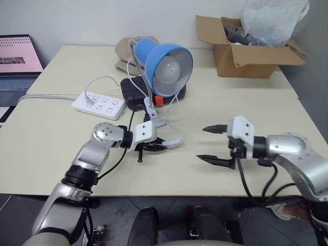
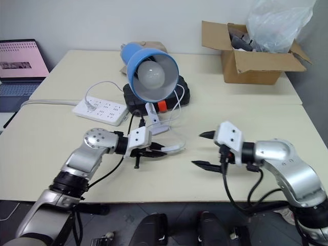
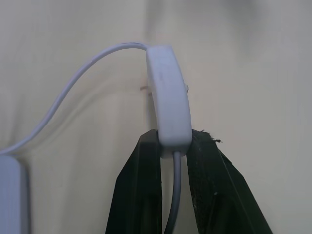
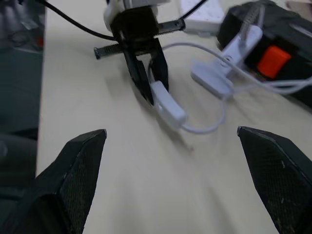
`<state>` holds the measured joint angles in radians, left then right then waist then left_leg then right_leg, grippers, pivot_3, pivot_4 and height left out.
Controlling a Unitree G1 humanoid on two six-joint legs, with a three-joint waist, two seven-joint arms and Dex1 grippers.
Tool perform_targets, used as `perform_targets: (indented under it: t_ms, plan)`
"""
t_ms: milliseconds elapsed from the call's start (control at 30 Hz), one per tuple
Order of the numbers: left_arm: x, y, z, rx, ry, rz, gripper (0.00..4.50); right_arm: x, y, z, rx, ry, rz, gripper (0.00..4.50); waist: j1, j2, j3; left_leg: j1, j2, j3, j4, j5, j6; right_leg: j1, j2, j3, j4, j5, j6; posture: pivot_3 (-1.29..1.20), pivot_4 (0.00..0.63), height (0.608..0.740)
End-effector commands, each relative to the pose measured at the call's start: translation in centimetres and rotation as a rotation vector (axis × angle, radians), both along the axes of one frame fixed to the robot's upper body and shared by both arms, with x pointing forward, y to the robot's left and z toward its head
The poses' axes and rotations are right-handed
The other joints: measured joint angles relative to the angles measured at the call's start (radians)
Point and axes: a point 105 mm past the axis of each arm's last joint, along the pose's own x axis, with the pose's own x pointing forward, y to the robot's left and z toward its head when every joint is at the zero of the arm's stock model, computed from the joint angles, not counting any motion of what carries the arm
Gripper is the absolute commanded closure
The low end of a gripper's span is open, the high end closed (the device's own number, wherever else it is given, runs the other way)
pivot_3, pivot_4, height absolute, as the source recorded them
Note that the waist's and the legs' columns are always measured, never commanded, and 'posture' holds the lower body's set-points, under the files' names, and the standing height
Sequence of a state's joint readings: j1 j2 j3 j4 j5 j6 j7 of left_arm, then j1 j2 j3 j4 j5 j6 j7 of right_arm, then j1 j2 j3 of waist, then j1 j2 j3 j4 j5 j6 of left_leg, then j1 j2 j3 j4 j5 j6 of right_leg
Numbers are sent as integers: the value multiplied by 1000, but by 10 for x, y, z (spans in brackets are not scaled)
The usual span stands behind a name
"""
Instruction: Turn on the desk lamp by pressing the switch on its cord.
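The blue desk lamp (image 1: pixel 169 61) stands mid-table on a silver gooseneck, held by a white clip (image 1: pixel 151 111); its white bulb faces me. From the clip, the thin white cord (image 2: pixel 177 105) loops down to the small white switch (image 1: pixel 173 144). My left gripper (image 1: pixel 156 146) is shut on the near end of the switch (image 3: pixel 168 97) and holds it just above the tabletop, with one black finger (image 3: pixel 144 195) on each side. To the right of the switch, a short gap away, my right gripper (image 1: pixel 202 143) is open and empty. It faces the switch (image 4: pixel 168 108) and the left gripper (image 4: pixel 146 73).
A white power strip (image 1: pixel 99 102) lies left of the lamp. Behind the clip sits a black box with an orange button (image 1: pixel 159 101). A cardboard box (image 1: pixel 251 54) holding a plastic bag stands at the far right, and a laptop (image 1: pixel 18 56) at the far left.
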<state>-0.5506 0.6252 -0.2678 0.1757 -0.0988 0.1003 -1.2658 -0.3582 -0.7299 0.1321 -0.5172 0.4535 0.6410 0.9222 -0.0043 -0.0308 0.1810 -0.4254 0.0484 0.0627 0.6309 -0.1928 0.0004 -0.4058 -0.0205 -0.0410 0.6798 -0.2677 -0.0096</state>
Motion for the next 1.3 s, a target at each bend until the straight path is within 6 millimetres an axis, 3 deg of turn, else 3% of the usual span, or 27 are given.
perform_targets:
  t_ms: [33,333,833,1300]
  plan:
    - [-4,1,14,-25,-40,-8,4100,10,25,3,13,16,52,0,3,0,0,0,0,0,0,0,0,0,0,0,0,0,0,0,150,740]
    - [-14,1,15,-48,-32,12,4100,28,64,-23,-83,65,142,0,3,0,0,-1,0,0,0,0,0,-1,0,0,0,0,0,0,150,740]
    - [-16,0,16,-52,-27,10,4100,34,66,-36,-143,63,173,0,3,0,0,-1,0,1,0,0,0,-1,0,0,0,0,0,0,150,740]
    - [-17,0,14,-48,-33,7,4100,37,68,-38,-142,51,171,3471,3,0,0,-1,0,1,0,0,0,-1,0,0,0,0,0,0,150,740]
